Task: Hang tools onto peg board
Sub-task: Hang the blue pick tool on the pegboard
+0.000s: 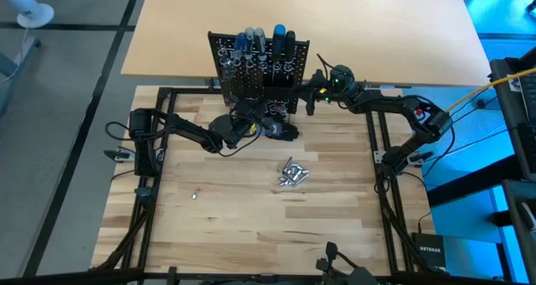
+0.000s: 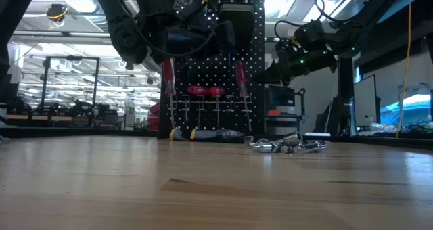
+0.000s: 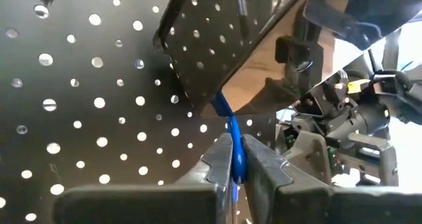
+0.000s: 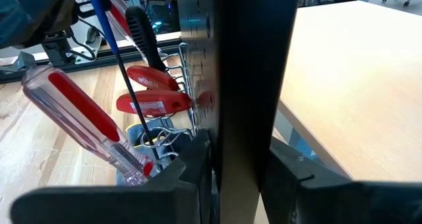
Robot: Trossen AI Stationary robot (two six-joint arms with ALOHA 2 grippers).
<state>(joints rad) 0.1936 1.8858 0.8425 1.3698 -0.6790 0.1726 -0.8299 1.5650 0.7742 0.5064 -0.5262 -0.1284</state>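
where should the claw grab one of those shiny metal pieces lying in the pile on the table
Judging from the overhead view, take a piece at the edge of the pile of metal pieces, across its narrow width, coming straight down. They lie flat and tangled on the table, so an outer one should lift free most easily.

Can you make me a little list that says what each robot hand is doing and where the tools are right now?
left gripper: shut on a thin blue tool, right up against the peg board
right gripper: clamped on the peg board's side edge
on the board: screwdrivers with red handles, plus black and blue handles sticking up at the top
still on the table: a pile of small silver pieces on the wooden table
in front of the board: a dark bundle lying at its foot
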